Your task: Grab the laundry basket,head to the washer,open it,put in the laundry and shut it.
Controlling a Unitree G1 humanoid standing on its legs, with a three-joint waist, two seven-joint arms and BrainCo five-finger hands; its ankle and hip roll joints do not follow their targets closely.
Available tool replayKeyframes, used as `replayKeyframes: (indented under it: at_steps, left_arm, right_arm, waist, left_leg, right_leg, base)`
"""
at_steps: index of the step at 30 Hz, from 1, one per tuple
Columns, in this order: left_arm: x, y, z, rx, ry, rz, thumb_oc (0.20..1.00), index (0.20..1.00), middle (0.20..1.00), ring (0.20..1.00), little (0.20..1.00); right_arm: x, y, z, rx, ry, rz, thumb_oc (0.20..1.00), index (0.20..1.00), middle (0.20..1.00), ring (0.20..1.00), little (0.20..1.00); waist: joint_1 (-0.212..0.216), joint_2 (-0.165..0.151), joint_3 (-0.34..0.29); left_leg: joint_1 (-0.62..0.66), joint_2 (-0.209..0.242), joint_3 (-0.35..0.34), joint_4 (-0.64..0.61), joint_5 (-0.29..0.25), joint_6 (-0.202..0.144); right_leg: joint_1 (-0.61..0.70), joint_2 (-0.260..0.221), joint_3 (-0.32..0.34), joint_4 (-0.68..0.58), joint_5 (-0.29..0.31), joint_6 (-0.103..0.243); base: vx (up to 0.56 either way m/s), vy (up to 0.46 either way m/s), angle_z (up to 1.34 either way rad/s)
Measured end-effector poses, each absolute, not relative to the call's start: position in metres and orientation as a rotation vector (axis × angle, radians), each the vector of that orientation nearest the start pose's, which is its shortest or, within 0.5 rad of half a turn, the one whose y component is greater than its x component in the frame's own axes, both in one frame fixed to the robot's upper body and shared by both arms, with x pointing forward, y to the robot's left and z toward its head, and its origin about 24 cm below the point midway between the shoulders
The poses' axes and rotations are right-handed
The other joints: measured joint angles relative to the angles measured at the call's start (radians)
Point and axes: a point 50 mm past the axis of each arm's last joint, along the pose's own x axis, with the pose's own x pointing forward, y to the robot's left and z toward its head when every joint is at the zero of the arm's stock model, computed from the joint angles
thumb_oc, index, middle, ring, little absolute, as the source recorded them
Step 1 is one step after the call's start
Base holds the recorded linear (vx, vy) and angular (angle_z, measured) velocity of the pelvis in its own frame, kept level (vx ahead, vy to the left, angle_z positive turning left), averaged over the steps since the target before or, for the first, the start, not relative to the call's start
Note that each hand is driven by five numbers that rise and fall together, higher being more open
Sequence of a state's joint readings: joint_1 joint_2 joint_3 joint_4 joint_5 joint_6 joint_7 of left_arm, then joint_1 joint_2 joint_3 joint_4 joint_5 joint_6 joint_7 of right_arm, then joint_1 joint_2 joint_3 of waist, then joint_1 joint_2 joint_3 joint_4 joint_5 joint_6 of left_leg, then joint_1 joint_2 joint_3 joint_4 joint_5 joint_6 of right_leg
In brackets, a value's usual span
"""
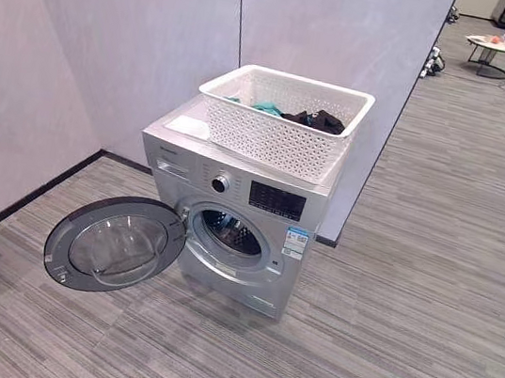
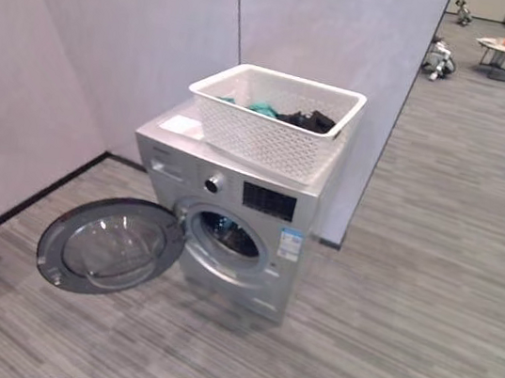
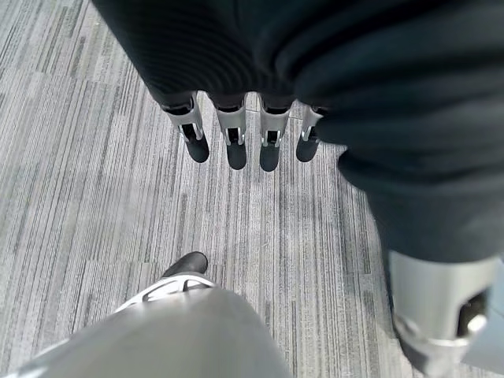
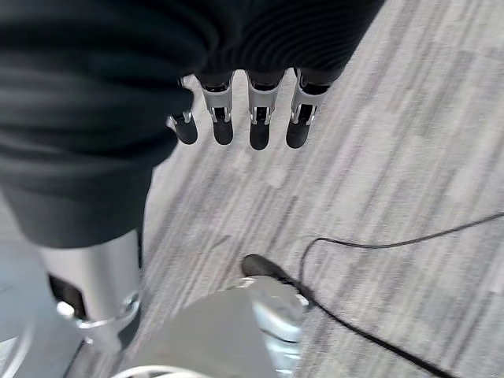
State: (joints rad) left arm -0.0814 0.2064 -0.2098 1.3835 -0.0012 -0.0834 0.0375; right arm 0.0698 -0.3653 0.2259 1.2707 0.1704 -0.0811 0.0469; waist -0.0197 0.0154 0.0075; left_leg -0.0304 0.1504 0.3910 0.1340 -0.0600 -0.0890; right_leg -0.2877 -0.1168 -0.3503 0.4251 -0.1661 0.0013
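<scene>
Grey striped floor (image 1: 407, 298) lies closest in the left eye view. On it stands a silver front-loading washer (image 1: 234, 215), its round door (image 1: 116, 245) swung wide open. A white plastic laundry basket with holes (image 1: 281, 122) sits on top of the washer, with dark and teal clothes (image 1: 288, 113) inside.

Left wrist view: the left hand (image 3: 228, 118) hangs over the floor, fingers (image 3: 236, 146) straight, holding nothing.

Right wrist view: the right hand (image 4: 252, 102) hangs the same way, fingers (image 4: 256, 130) straight and empty.

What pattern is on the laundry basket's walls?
White plastic laundry basket: perforated lattice walls, clearest in the left eye view.
</scene>
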Motion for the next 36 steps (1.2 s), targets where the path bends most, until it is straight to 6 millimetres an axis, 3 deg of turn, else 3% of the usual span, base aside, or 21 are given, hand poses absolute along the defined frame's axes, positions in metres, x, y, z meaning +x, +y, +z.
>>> replayKeyframes:
  at_steps: [2,4,5,7,8,9,10,11,12,15,17,19,20,21,22,24,25,26,28,31,36]
  left_arm:
    - [0.113,0.229,-0.158,0.372,1.177,-0.008,1.000,1.000,1.000,1.000,1.000]
    - [0.128,0.231,-0.153,0.386,1.133,-0.008,1.000,1.000,1.000,1.000,1.000]
    - [0.129,0.231,-0.153,0.384,1.130,-0.007,1.000,1.000,1.000,1.000,1.000]
    - [0.132,0.230,-0.152,0.391,1.123,-0.010,1.000,1.000,1.000,1.000,1.000]
    - [0.129,0.228,-0.154,0.387,1.131,-0.012,1.000,1.000,1.000,1.000,1.000]
    - [0.129,0.223,-0.155,0.378,1.128,-0.018,1.000,1.000,1.000,1.000,1.000]
    - [0.130,0.230,-0.153,0.392,1.127,-0.007,1.000,1.000,1.000,1.000,1.000]
    - [0.128,0.231,-0.153,0.395,1.133,0.004,1.000,1.000,1.000,1.000,1.000]
    - [0.122,0.231,-0.155,0.392,1.149,0.002,1.000,1.000,1.000,1.000,1.000]
    - [0.112,0.235,-0.157,0.393,1.182,0.015,1.000,1.000,1.000,1.000,1.000]
    - [0.110,0.236,-0.158,0.394,1.192,0.015,1.000,1.000,1.000,1.000,1.000]
    - [0.109,0.239,-0.157,0.401,1.196,0.017,1.000,1.000,1.000,1.000,1.000]
    - [0.106,0.245,-0.157,0.412,1.207,0.020,1.000,1.000,1.000,1.000,1.000]
    - [0.108,0.246,-0.156,0.422,1.202,0.015,1.000,1.000,1.000,1.000,1.000]
    - [0.110,0.246,-0.155,0.423,1.193,0.014,1.000,1.000,1.000,1.000,1.000]
    - [0.112,0.251,-0.153,0.432,1.186,0.021,1.000,1.000,1.000,1.000,1.000]
    - [0.115,0.254,-0.152,0.439,1.179,0.027,1.000,1.000,1.000,1.000,1.000]
    - [0.116,0.259,-0.150,0.450,1.173,0.035,1.000,1.000,1.000,1.000,1.000]
    - [0.119,0.273,-0.144,0.482,1.161,0.057,1.000,1.000,1.000,1.000,1.000]
    - [0.120,0.280,-0.141,0.496,1.155,0.070,1.000,1.000,1.000,1.000,1.000]
    - [0.102,0.283,-0.145,0.519,1.205,0.053,1.000,1.000,1.000,1.000,1.000]
  right_arm:
    - [0.054,-0.278,-0.154,-0.285,1.282,-0.105,1.000,1.000,1.000,1.000,1.000]
    - [0.056,-0.281,-0.153,-0.308,1.289,-0.100,1.000,1.000,1.000,1.000,1.000]
    - [0.053,-0.283,-0.153,-0.317,1.306,-0.100,1.000,1.000,1.000,1.000,1.000]
    - [0.046,-0.288,-0.153,-0.338,1.336,-0.104,1.000,1.000,1.000,1.000,1.000]
    - [0.049,-0.291,-0.152,-0.346,1.339,-0.115,1.000,1.000,1.000,1.000,1.000]
    - [0.054,-0.300,-0.147,-0.358,1.321,-0.136,1.000,1.000,1.000,1.000,1.000]
    - [0.058,-0.298,-0.147,-0.341,1.298,-0.146,1.000,1.000,1.000,1.000,1.000]
    - [0.061,-0.301,-0.146,-0.343,1.290,-0.154,1.000,1.000,1.000,1.000,1.000]
    - [0.069,-0.303,-0.144,-0.357,1.268,-0.158,1.000,1.000,1.000,1.000,1.000]
    - [0.083,-0.301,-0.141,-0.367,1.228,-0.140,1.000,1.000,1.000,1.000,1.000]
    - [0.076,-0.301,-0.143,-0.365,1.247,-0.140,1.000,1.000,1.000,1.000,1.000]
    - [0.075,-0.300,-0.143,-0.361,1.251,-0.131,1.000,1.000,1.000,1.000,1.000]
    - [0.077,-0.297,-0.144,-0.370,1.244,-0.108,1.000,1.000,1.000,1.000,1.000]
    - [0.075,-0.296,-0.144,-0.375,1.242,-0.096,1.000,1.000,1.000,1.000,1.000]
    - [0.076,-0.295,-0.144,-0.390,1.240,-0.082,1.000,1.000,1.000,1.000,1.000]
    - [0.082,-0.285,-0.146,-0.410,1.219,-0.026,1.000,1.000,1.000,1.000,1.000]
    - [0.084,-0.279,-0.148,-0.414,1.212,0.006,1.000,1.000,1.000,1.000,1.000]
    - [0.087,-0.270,-0.149,-0.422,1.199,0.050,1.000,1.000,1.000,1.000,1.000]
    - [0.092,-0.255,-0.151,-0.440,1.167,0.145,1.000,1.000,1.000,1.000,1.000]
    - [0.097,-0.253,-0.150,-0.458,1.145,0.162,1.000,1.000,1.000,1.000,1.000]
    - [0.094,-0.253,-0.150,-0.450,1.144,0.160,1.000,1.000,1.000,1.000,1.000]
  waist:
    - [-0.006,-0.020,0.043]
    - [-0.008,-0.025,0.080]
    - [-0.009,-0.030,0.086]
    - [-0.019,-0.043,0.090]
    - [-0.015,-0.012,0.078]
    - [-0.007,0.056,0.074]
    - [-0.015,0.025,0.066]
    - [-0.008,0.042,0.071]
    - [-0.007,0.054,0.070]
    - [-0.007,0.046,0.069]
    - [-0.020,0.038,0.064]
    - [-0.019,0.010,0.068]
    - [-0.002,-0.020,0.064]
    - [0.004,-0.030,0.052]
    - [0.009,-0.019,0.044]
    - [0.010,-0.040,0.033]
    - [0.015,-0.057,0.033]
    - [0.028,-0.074,0.036]
    - [0.037,-0.098,0.038]
    - [0.053,-0.111,0.037]
    - [0.060,-0.137,0.037]
  left_leg:
    - [-0.074,0.018,-0.026,0.121,-0.002,-0.018]
    - [-0.129,0.051,-0.022,0.180,0.058,-0.049]
    - [-0.123,0.051,-0.003,0.126,0.064,-0.056]
    - [-0.093,0.015,-0.032,-0.110,0.116,-0.068]
    - [-0.100,0.043,-0.028,-0.182,0.155,-0.083]
    - [-0.132,0.145,-0.063,-0.214,0.178,-0.118]
    - [-0.146,0.141,-0.041,-0.224,0.199,-0.134]
    - [-0.146,0.180,-0.051,-0.220,0.206,-0.127]
    - [-0.146,0.195,-0.055,-0.201,0.204,-0.122]
    - [-0.104,0.150,-0.082,-0.114,0.202,-0.121]
    - [-0.096,0.128,-0.076,-0.039,0.193,-0.106]
    - [-0.093,0.123,-0.059,0.009,0.175,-0.077]
    - [-0.094,0.113,-0.030,0.049,0.151,-0.048]
    - [-0.095,0.100,-0.025,0.038,0.147,-0.033]
    - [-0.089,0.093,-0.019,0.036,0.149,-0.025]
    - [-0.076,0.049,0.000,0.024,0.055,0.017]
    - [-0.072,0.031,0.022,0.025,0.047,0.031]
    - [-0.068,0.009,0.044,0.034,0.031,0.053]
    - [-0.075,-0.019,0.049,0.073,-0.012,0.087]
    - [-0.075,-0.044,0.052,0.089,-0.045,0.099]
    - [-0.103,-0.076,0.057,0.100,-0.080,0.098]
  right_leg:
    - [-0.019,-0.009,0.008,0.012,-0.018,-0.030]
    - [0.018,0.001,-0.012,-0.065,-0.006,-0.022]
    - [0.053,0.010,-0.021,-0.130,0.010,-0.005]
    - [0.153,0.037,-0.019,-0.307,0.051,0.026]
    - [0.190,0.064,-0.029,-0.365,0.017,0.088]
    - [0.121,0.088,-0.028,-0.158,-0.008,-0.016]
    - [0.125,0.024,-0.001,-0.147,-0.024,0.028]
    - [0.118,0.044,0.010,-0.134,-0.005,-0.024]
    - [0.136,0.061,0.025,-0.169,0.008,0.015]
    - [0.195,0.069,0.071,-0.263,0.052,0.031]
    - [0.208,0.070,0.074,-0.261,0.049,0.021]
    - [0.213,0.062,0.106,-0.259,0.049,0.019]
    - [0.221,0.036,0.128,-0.260,0.054,0.030]
    - [0.205,0.018,0.141,-0.239,0.055,0.028]
    - [0.196,0.005,0.146,-0.210,0.049,0.044]
    - [0.153,-0.051,0.160,-0.143,0.021,0.086]
    - [0.144,-0.082,0.147,-0.115,0.019,0.085]
    - [0.138,-0.116,0.136,-0.114,0.036,0.093]
    - [0.176,-0.154,0.109,-0.163,0.086,0.143]
    - [0.206,-0.176,0.092,-0.211,0.121,0.170]
    - [0.220,-0.208,0.067,-0.262,0.143,0.185]
  base:
    - [0.00,-0.036,0.36]
    - [0.07,0.070,0.36]
    - [0.04,0.121,0.51]
    - [0.11,0.185,0.46]
    - [0.17,0.216,0.04]
    - [0.13,0.220,0.14]
    - [0.24,0.319,-0.08]
    - [0.18,0.246,-0.16]
    - [0.16,0.240,-0.61]
    - [0.15,0.250,-0.57]
    - [0.18,0.297,-0.15]
    - [0.18,0.388,-0.33]
    - [0.12,0.330,-0.58]
    - [0.05,0.327,-0.50]
    - [0.01,0.158,-0.29]
    - [0.01,0.175,-0.12]
    - [0.01,0.146,-0.20]
    - [0.02,0.147,-0.24]
    - [0.05,0.163,-0.01]
    - [0.04,0.106,0.03]
    - [0.07,0.168,0.11]
